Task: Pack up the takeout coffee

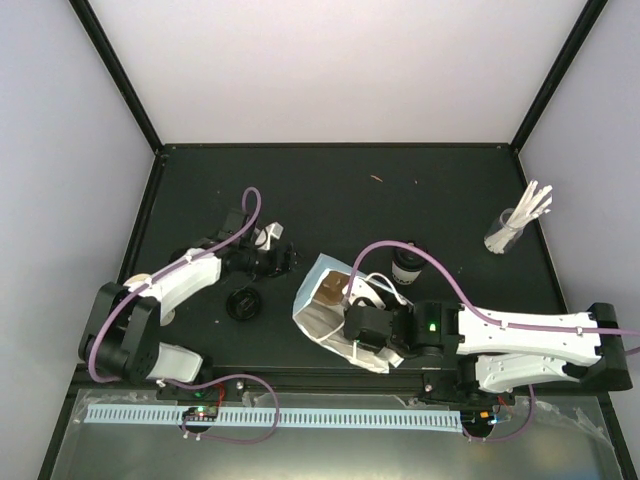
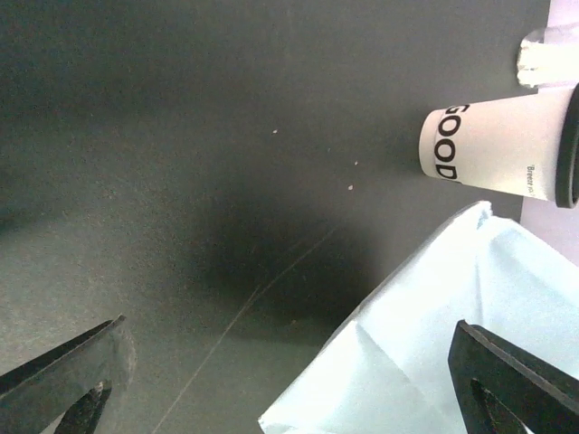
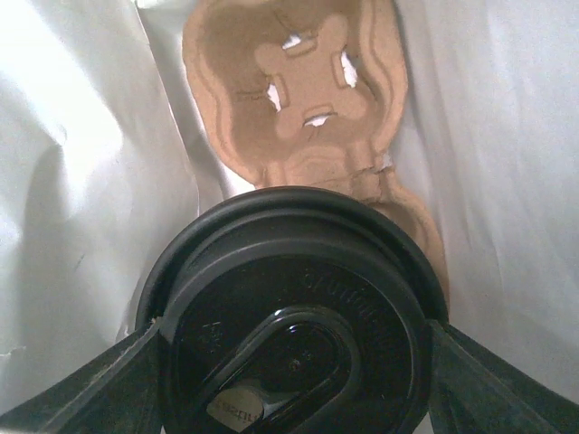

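Brown pulp carrier (image 3: 298,90) lies inside the blue bag (image 3: 90,181); right tool (image 3: 289,362) grips a black-lidded cup (image 3: 289,298) at its near end. Left tool (image 2: 285,380) gapes empty over the counter (image 2: 181,181) near another cup (image 2: 493,149).

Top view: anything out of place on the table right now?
A black lid lies loose on the table, left of the bag, on no cup. The bag itself stands upright, carrier inside.

Soft, even light falls on your dark table (image 1: 330,190), shadows faint. In your right wrist view the bag (image 3: 81,181) washes out white and the close lid (image 3: 289,316) glints, slightly blurred.
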